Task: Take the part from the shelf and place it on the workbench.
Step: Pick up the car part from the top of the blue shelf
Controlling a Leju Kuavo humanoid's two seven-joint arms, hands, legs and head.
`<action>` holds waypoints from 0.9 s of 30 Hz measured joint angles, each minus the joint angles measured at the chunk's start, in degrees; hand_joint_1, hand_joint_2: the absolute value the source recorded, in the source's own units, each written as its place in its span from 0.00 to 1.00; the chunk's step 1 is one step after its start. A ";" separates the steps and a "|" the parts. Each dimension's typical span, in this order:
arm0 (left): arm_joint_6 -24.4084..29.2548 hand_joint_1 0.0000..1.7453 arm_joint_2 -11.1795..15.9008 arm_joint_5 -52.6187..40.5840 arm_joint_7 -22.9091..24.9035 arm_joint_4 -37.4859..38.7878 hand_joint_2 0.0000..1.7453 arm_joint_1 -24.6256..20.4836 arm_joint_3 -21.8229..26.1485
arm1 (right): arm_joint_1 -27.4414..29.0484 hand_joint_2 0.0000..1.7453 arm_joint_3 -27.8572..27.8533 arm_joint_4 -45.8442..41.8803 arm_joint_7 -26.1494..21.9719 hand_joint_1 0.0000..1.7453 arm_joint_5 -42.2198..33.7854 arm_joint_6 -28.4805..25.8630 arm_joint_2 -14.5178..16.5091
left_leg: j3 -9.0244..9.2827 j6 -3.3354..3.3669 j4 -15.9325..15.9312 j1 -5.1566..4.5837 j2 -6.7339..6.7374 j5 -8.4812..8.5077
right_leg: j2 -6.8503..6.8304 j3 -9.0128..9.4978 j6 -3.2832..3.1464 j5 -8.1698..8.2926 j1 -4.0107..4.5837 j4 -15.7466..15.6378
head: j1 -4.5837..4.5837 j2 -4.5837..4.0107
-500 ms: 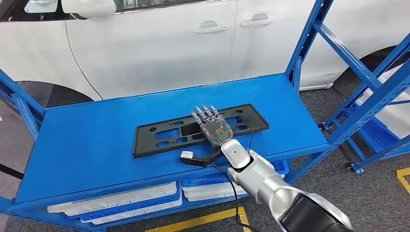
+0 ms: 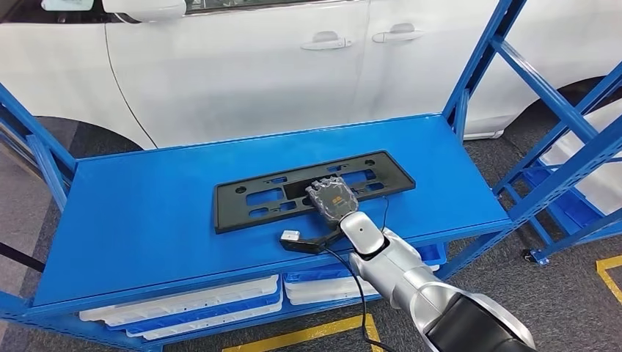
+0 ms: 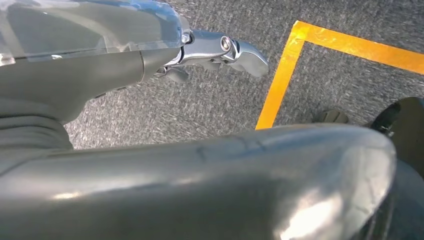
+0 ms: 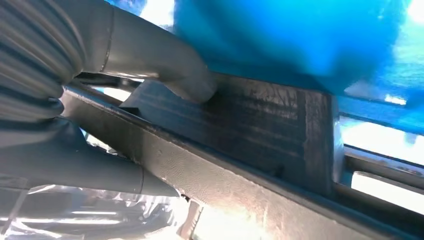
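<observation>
A white car (image 2: 242, 66) stands behind the blue shelf (image 2: 147, 220). The black part (image 2: 257, 196) lies flat on the shelf top, near its middle. The right hand (image 2: 331, 196) rests on the part's near edge, fingers curled over it, thumb (image 4: 165, 65) pressing its face. The left hand (image 3: 220, 50) hangs over grey floor, fingers loosely apart, holding nothing.

You are looking at a matt black plastic part (image 2: 312, 189) lying on a smooth blue painted-metal shelf (image 2: 147, 220), glossy white car (image 2: 257, 66) shining behind.
</observation>
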 joint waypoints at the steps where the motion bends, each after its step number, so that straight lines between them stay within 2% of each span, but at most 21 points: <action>1: 0.04 0.00 0.00 0.00 0.01 0.01 0.00 0.02 0.01 | 0.07 1.00 -0.12 0.08 -0.19 1.00 -0.01 -0.02 -0.01 | -0.02 0.02 0.01 -0.05 0.00 -0.01 | 0.00 -1.33 0.06 -0.79 -0.03 2.71 | 0.00 0.00; 2: 0.09 0.00 0.00 0.00 0.02 0.01 0.00 0.02 0.01 | 0.12 1.00 -0.21 0.14 -0.38 1.00 -0.01 -0.05 -0.01 | -0.01 0.03 0.01 -0.07 -0.02 -0.03 | 0.00 -1.77 0.02 -0.45 -0.05 3.47 | 0.00 0.00; 3: 0.13 0.00 0.00 0.00 0.03 0.01 0.00 0.02 0.01 | 0.14 1.00 -0.30 0.18 -0.51 1.00 -0.02 -0.06 -0.01 | 0.04 0.00 0.02 -0.08 -0.05 -0.05 | 0.00 -1.09 -0.11 0.94 -0.06 1.91 | 0.00 0.00; 5: 0.07 0.00 -0.02 0.00 -0.04 0.01 0.00 -0.02 -0.01 | 0.06 1.00 -0.53 0.20 -0.68 1.00 -0.02 -0.05 -0.01 | 0.19 -0.15 0.02 -0.10 -0.12 -0.12 | 0.00 2.55 -0.65 4.70 0.03 -5.68 | 0.00 0.00; 6: -0.09 0.00 -0.04 0.00 -0.21 0.01 0.00 -0.06 -0.01 | 0.02 1.00 -0.71 0.20 -0.74 1.00 -0.03 -0.02 0.00 | 0.21 -0.35 0.05 -0.17 -0.15 -0.16 | 0.00 4.14 -0.94 5.90 0.19 -9.05 | 0.00 0.00; 7: -0.34 0.00 -0.05 0.00 -0.48 0.01 0.00 -0.09 -0.01 | -0.01 1.00 -0.87 0.20 -0.83 1.00 -0.04 0.01 0.02 | 0.19 -0.62 0.05 -0.23 -0.18 -0.18 | 0.01 5.10 -1.18 6.43 0.37 -11.17 | 0.00 0.00; 9: -1.10 0.00 -0.07 0.00 -1.53 0.01 0.50 -0.14 -0.01 | -0.01 1.00 -1.21 0.20 -1.10 1.00 -0.07 0.04 0.06 | 0.24 -1.32 -0.19 -0.26 -0.20 -0.12 | 0.03 5.39 -1.59 6.41 0.72 -12.09 | 0.00 0.00; 11: -1.81 0.00 -0.03 0.00 -2.99 0.01 1.00 -0.17 -0.04 | 0.00 1.00 -1.62 0.19 -1.33 1.00 -0.12 0.02 0.10 | 0.32 -1.93 -0.14 -0.19 -0.16 -0.42 | -0.04 5.82 -2.24 6.72 0.43 -12.82 | 0.00 0.00; 13: -2.21 0.00 0.00 0.01 -4.01 0.01 1.00 -0.25 -0.09 | 0.03 1.00 -2.09 0.19 -1.68 1.00 -0.29 -0.02 0.11 | -1.05 -2.31 3.23 -0.12 -0.04 -2.66 | -0.21 6.33 -2.85 7.07 0.09 -13.62 | 0.00 0.00; 15: -2.34 0.00 0.00 0.02 -4.23 0.02 1.00 -0.26 -0.24 | 0.18 1.00 -2.58 0.20 -2.61 1.00 -0.82 -0.14 0.16 | -4.30 -2.59 10.43 0.00 0.04 -6.18 | -0.30 6.44 -3.15 7.04 0.22 -13.71 | 0.00 0.00; 16: -2.36 0.00 0.00 0.01 -4.12 0.02 1.00 -0.23 -0.38 | 0.29 1.00 -2.87 0.20 -3.33 1.00 -1.37 -0.21 0.22 | -5.75 -2.73 13.47 0.04 0.04 -7.19 | -0.27 6.45 -3.21 6.99 0.28 -13.69 | 0.00 0.00; 17: -2.38 0.00 0.00 0.00 -3.94 0.02 1.00 -0.19 -0.58 | 0.39 1.00 -3.23 0.17 -4.39 1.00 -2.33 -0.25 0.27 | -6.48 -2.83 14.89 0.05 0.04 -7.21 | -0.23 6.48 -3.23 6.94 0.31 -13.64 | 0.00 0.00; 18: -2.40 0.00 0.01 -0.01 -3.73 0.02 1.00 -0.19 -0.80 | 0.49 1.00 -3.66 0.06 -5.68 1.00 -3.56 -0.26 0.32 | -6.13 -2.87 14.06 0.06 0.05 -6.11 | -0.16 6.55 -3.19 6.86 0.32 -13.56 | 0.00 0.00; 20: -2.51 0.00 0.06 0.00 -3.33 0.01 1.00 -0.24 -1.22 | 0.69 1.00 -4.78 -0.68 -10.03 1.00 -7.88 0.16 0.44 | -2.91 -2.79 7.12 0.12 0.14 -2.24 | 0.01 6.70 -2.94 6.55 0.32 -13.24 | 0.00 0.00; 21: -2.64 0.00 0.09 0.00 -3.23 0.01 1.00 -0.28 -1.34 | 0.77 1.00 -5.43 -1.36 -12.75 1.00 -10.56 0.63 0.50 | -1.17 -2.63 3.49 0.07 0.18 -0.95 | 0.13 6.68 -2.71 6.33 0.47 -12.92 | 0.00 0.00; 22: -2.83 0.00 0.11 0.01 -3.14 0.01 1.00 -0.33 -1.40 | 0.83 1.00 -6.21 -2.38 -15.83 1.00 -13.76 1.37 0.55 | 0.04 -2.37 1.03 0.04 0.21 -0.28 | 0.27 6.63 -2.45 6.19 0.61 -12.70 | 0.00 0.00; 23: -3.08 0.00 0.13 0.01 -3.01 0.01 1.00 -0.38 -1.42 | 0.93 1.00 -7.04 -3.70 -18.90 1.00 -17.28 2.31 0.56 | 0.63 -2.08 -0.10 -0.03 0.20 -0.29 | 0.39 6.60 -2.19 6.10 0.76 -12.59 | 0.00 0.00; 25: -3.88 0.00 0.13 0.02 -2.47 0.01 1.00 -0.44 -1.42 | 1.63 1.00 -8.92 -7.93 -25.44 1.00 -26.46 5.55 0.43 | 0.94 -1.45 -0.22 0.01 0.14 -0.44 | 0.51 6.78 -1.72 6.04 0.93 -12.72 | 0.00 0.00; 27: -5.19 0.00 0.13 0.01 -2.00 0.01 1.00 -0.45 -1.44 | 3.71 1.00 -11.27 -16.26 -33.19 1.00 -43.04 12.45 -0.26 | 1.30 -0.76 -0.50 0.27 0.23 -0.36 | 0.44 6.59 -1.16 4.80 0.90 -11.32 | 0.01 0.00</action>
